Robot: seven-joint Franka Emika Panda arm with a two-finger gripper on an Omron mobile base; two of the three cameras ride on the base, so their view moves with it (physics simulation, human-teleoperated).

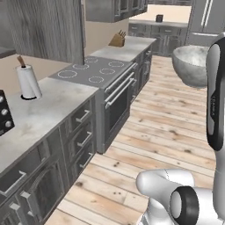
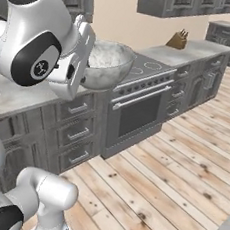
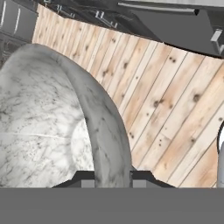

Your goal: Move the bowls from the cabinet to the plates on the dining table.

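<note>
My fingers pinch the bowl's rim, one inside and one outside, so the bowl hangs by its wall and rides clear of everything. I hold it high over the wood floor, beside the stove, my arm bent upright with the hand turned sideways.

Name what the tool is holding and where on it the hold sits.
The tool holds the pale marbled bowl by its rim, one fingertip inside the wall and one outside.
</note>
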